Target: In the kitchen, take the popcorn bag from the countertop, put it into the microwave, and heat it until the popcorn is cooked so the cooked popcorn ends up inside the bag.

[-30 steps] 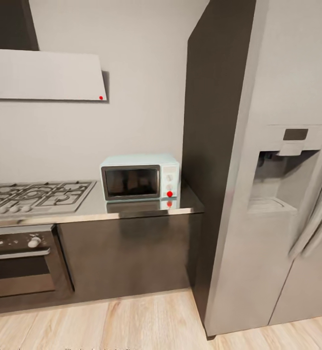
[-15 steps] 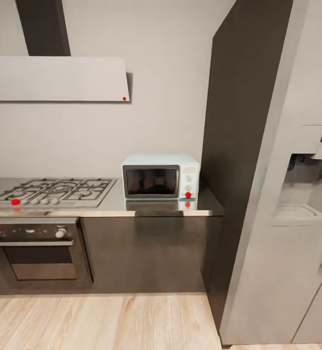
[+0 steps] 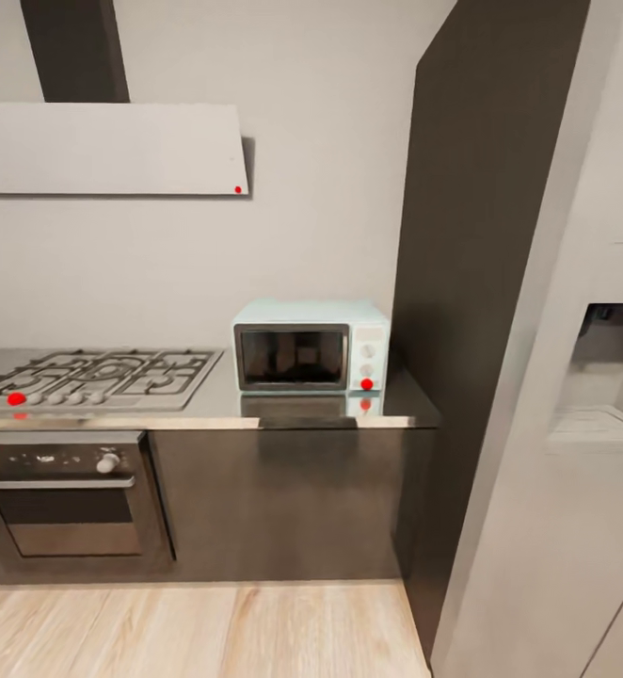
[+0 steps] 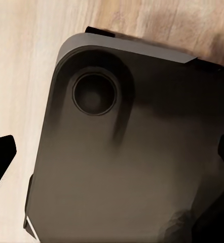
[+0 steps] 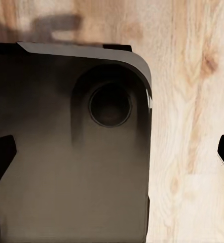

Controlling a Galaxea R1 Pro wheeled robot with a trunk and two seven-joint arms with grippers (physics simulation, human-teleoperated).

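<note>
Across the kitchen, searching for the bag: the microwave sits shut on the countertop beside the hob.
Next, I'd judge, it must find the sack. Both grippers, left and right, hang fingers apart, seemingly empty, over the robot's dark base.

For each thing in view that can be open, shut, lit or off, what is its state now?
microwave: door shut, a red light on its panel, nothing seen through the dark glass.
oven: door shut.
hob: no flame seen, one red knob at its front.
hood: a red dot at its corner.
left gripper: open, holding nothing.
right gripper: open, holding nothing.
</note>
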